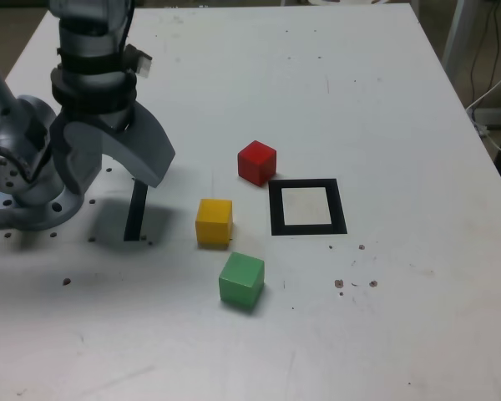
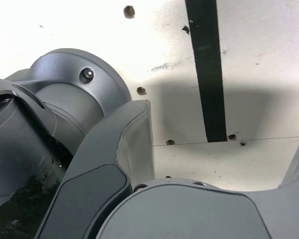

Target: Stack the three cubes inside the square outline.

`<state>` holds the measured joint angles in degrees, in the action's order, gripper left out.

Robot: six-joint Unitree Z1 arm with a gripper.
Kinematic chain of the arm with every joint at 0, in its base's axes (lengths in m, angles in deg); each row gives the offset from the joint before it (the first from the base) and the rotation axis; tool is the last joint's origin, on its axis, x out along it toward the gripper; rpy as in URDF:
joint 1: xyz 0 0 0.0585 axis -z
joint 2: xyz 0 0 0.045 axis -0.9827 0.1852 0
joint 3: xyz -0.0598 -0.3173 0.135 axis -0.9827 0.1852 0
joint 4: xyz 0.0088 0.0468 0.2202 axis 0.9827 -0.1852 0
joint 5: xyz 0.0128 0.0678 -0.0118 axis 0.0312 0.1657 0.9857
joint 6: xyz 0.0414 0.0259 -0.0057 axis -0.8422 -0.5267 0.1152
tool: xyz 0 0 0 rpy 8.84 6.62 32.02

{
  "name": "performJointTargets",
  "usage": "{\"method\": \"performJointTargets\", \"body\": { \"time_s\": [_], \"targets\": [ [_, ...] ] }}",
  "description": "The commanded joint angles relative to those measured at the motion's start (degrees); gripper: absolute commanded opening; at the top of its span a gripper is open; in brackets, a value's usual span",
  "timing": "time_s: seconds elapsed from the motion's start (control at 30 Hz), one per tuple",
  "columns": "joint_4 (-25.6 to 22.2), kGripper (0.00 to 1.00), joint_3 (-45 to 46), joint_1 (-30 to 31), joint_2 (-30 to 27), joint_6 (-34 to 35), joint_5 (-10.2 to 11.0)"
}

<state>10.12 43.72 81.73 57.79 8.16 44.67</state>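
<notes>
Three cubes lie apart on the white table in the exterior view: a red cube (image 1: 257, 162), a yellow cube (image 1: 214, 221) and a green cube (image 1: 241, 280). The square outline (image 1: 275, 209), black with a white centre, lies just to the right of the red and yellow cubes and holds nothing. My gripper (image 1: 113, 180) hangs over the table at the exterior view's left, well away from the cubes. It is open, jaws spread wide, with nothing between them. In the wrist view the gripper (image 2: 219, 154) shows only bare table; no cube or outline appears there.
A straight black strip (image 1: 136, 210) lies on the table under the gripper, also seen as the strip (image 2: 209, 74) in the wrist view. The arm's grey base (image 1: 21, 180) stands at the exterior view's left edge. Small dark specks dot the table (image 1: 359, 100).
</notes>
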Motion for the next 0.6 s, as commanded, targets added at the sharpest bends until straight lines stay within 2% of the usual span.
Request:
{"method": "performJointTargets", "body": {
  "time_s": [0.0, 0.2, 0.57],
  "targets": [
    [-0.2, 1.0, 0.2, -0.1, -0.2, 0.2, 0.2],
    [-0.5, 0.99, 0.3, -0.1, -0.2, 0.8, 0.9],
    [-2.8, 0.97, -2.4, -0.1, 0.7, 0.2, 3.9]
  ]
}}
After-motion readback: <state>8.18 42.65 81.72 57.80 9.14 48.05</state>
